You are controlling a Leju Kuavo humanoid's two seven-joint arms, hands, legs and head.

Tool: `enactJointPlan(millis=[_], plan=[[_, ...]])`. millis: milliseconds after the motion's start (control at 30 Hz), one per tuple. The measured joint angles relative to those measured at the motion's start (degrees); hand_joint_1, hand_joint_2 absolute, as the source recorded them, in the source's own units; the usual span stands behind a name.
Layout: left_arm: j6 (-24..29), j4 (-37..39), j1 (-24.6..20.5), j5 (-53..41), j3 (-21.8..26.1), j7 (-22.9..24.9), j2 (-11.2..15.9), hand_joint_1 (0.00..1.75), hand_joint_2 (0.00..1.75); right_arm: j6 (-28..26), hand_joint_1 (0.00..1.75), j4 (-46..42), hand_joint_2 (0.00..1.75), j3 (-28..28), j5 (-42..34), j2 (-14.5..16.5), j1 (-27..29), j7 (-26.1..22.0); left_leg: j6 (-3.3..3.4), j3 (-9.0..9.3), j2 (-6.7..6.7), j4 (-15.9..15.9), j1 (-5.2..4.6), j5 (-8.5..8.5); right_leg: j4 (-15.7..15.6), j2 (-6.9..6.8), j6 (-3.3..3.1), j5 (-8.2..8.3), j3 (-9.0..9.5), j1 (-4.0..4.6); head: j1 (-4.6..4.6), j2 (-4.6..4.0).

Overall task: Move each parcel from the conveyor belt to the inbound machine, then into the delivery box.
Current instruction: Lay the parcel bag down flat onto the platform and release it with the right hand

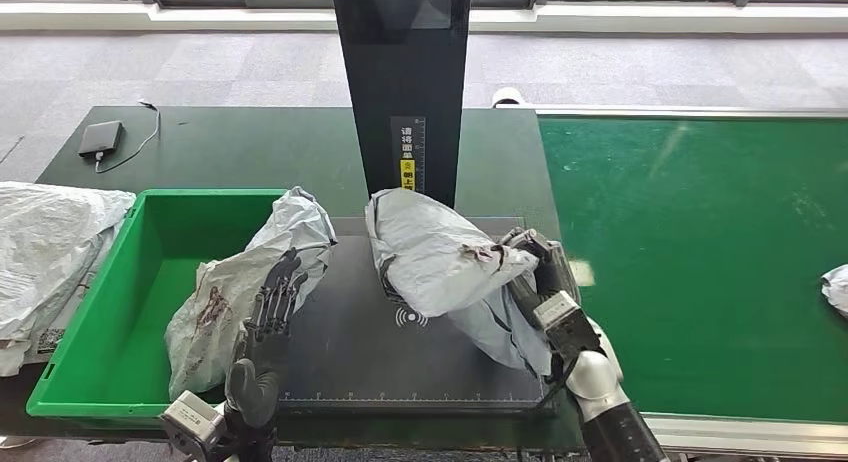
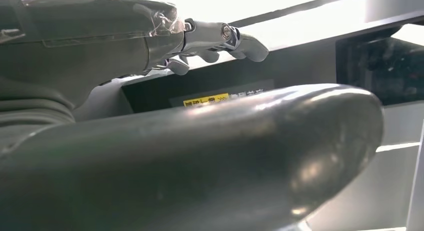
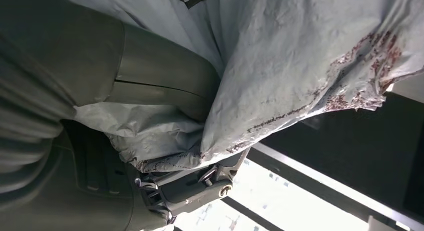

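R hand: grips the right end of the crumpled grey plastic mailer parcel; fingers wrapped over the bag w/ the thumb under it, seen close in the right wrist view.
Held parcel: over the flat black scan plate of the inbound machine, just in front of its tall black upright column; far end is close to the column's base, near end hangs by the R wrist. Can't tell if it rests on the plate or is lifted off it.
L hand: fingers straight & slightly spread, nothing held; they lie against the second grey mailer parcel.
Second parcel: draped over the right wall of the green plastic delivery box, partly in the box, its top edge reaching onto the plate's left side.
Box: left of the plate, on the dark green counter.
Conveyor: green belt right of the machine; a grey parcel's edge shows at the far right.
Other: more grey bags piled left of the box; small black device w/ a cable at the counter's far left.
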Motion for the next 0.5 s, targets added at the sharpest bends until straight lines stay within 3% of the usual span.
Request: enactJointPlan(millis=[33, 67, 167, 200, 300, 500], plan=[[0.4, 0.0, 0.0, 0.1, -0.2, 0.0, 0.0, 0.00, 0.00, -1.2, 1.75, 3.1, 1.75, 0.4, 0.3, 0.9, -1.7, -0.3, -0.02, 0.01, -0.01, 0.0, 0.00, 0.03, 0.0, -0.01, -0.02, 0.02, -0.01, 0.01, 0.00, -0.01], [0.8, 0.0, 0.1, 0.3, -0.3, 0.0, 0.0, 0.00, 0.00, -2.6, 1.47, 6.2, 1.75, 0.6, 0.7, 1.8, -3.3, -0.4, -0.04, 0.01, -0.02, 0.0, 0.01, 0.05, 0.0, -0.02, -0.03, 0.03, -0.01, 0.01, -0.01, 0.00], [1.9, -0.2, 0.4, 0.9, -0.4, 0.0, 0.1, 0.00, 0.00, -8.7, 0.16, 15.3, 1.75, 0.8, 2.5, 3.7, -7.7, 0.3, -0.06, 0.00, -0.06, 0.0, 0.01, 0.08, 0.0, -0.05, -0.05, 0.05, -0.01, 0.01, 0.00, 0.00], [2.1, -0.3, 0.5, 1.0, -0.5, 0.0, 0.2, 0.00, 0.00, -11.0, 0.00, 17.8, 1.75, 0.8, 3.3, 4.1, -8.8, 0.9, -0.06, 0.00, -0.06, 0.0, 0.01, 0.08, 0.0, -0.05, -0.05, 0.05, -0.01, 0.01, 0.01, 0.00], [2.4, -0.3, 0.7, 1.0, -0.7, 0.0, 0.3, 0.00, 0.00, -15.2, 0.00, 23.8, 1.75, 0.8, 4.9, 5.0, -11.4, 2.8, -0.06, 0.00, -0.07, 0.0, 0.01, 0.08, 0.0, -0.05, -0.06, 0.05, -0.02, 0.01, 0.01, 0.01], [4.1, 0.0, 0.8, 1.3, -1.4, 0.0, 0.6, 0.00, 0.00, -16.2, 0.00, 31.7, 1.75, 0.8, 5.4, 6.0, -13.4, 4.0, -0.07, -0.02, -0.07, 0.0, 0.01, 0.06, 0.0, -0.04, -0.06, 0.05, -0.04, 0.01, 0.01, 0.01]])
